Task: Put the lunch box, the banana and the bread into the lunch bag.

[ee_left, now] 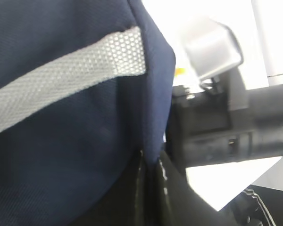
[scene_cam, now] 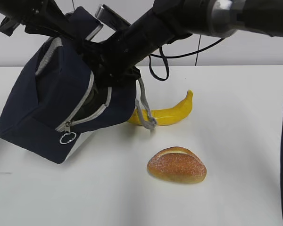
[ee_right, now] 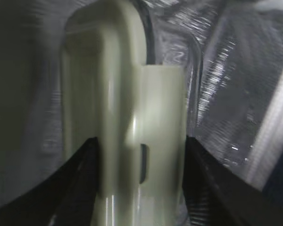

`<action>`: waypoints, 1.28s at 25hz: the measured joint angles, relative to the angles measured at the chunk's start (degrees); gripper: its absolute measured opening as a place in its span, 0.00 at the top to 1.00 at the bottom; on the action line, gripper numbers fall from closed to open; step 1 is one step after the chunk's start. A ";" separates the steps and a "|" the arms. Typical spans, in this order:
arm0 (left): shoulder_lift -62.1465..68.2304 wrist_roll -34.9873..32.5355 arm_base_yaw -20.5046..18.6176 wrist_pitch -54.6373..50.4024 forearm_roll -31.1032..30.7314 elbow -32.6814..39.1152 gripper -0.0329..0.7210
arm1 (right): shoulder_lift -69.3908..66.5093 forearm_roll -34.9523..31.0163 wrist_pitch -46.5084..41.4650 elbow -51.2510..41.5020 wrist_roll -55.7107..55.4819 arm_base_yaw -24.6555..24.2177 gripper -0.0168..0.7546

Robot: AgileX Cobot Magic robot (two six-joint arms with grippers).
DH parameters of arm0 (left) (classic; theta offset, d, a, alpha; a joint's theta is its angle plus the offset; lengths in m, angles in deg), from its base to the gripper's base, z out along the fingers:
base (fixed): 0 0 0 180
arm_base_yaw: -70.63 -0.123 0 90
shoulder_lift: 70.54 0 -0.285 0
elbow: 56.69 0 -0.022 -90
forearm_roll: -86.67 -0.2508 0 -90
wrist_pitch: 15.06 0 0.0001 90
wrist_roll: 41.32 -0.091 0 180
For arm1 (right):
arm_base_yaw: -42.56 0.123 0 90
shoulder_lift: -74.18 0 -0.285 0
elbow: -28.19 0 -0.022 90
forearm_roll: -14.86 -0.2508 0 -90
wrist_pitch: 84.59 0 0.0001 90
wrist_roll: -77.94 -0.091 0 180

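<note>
1. The oval golden-brown bread roll (scene_cam: 177, 165) with a pale slash on top lies nearest on the white worktop (scene_cam: 236, 117), well apart from both sets of fingers.
2. Behind it, the long curved yellow banana (scene_cam: 170, 113) lies with one end under the bag's grey handle (scene_cam: 144, 113).
3. The navy-blue fabric lunch bag (scene_cam: 42, 113), tilted, zipper open, rests on its white lower corner; its ring pull (scene_cam: 68, 138) hangs at the front.
4. The left fingers (ee_left: 148, 188) are pinched tight on the bag's upper edge, beside its grey strap (ee_left: 61, 80).
5. The right fingers (ee_right: 141, 160), inside the bag against its silver foil lining (ee_right: 226, 70), clamp the sage-green-lidded clear lunch box (ee_right: 127, 117) between them.
</note>
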 joint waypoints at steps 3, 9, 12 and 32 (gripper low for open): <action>0.00 0.00 0.00 0.36 -0.49 0.00 0.98 | -0.65 0.09 2.61 0.00 0.00 0.91 0.45; 0.69 0.00 0.00 1.82 -0.78 0.00 0.98 | -0.89 0.22 6.10 0.00 0.00 1.26 0.44; 0.67 0.00 0.00 2.66 -0.78 0.00 0.98 | -0.89 0.59 7.18 0.00 0.00 1.26 0.43; 1.32 0.00 -2.47 3.90 -4.55 0.10 0.98 | -1.19 13.05 -5.09 10.08 1.67 1.37 0.38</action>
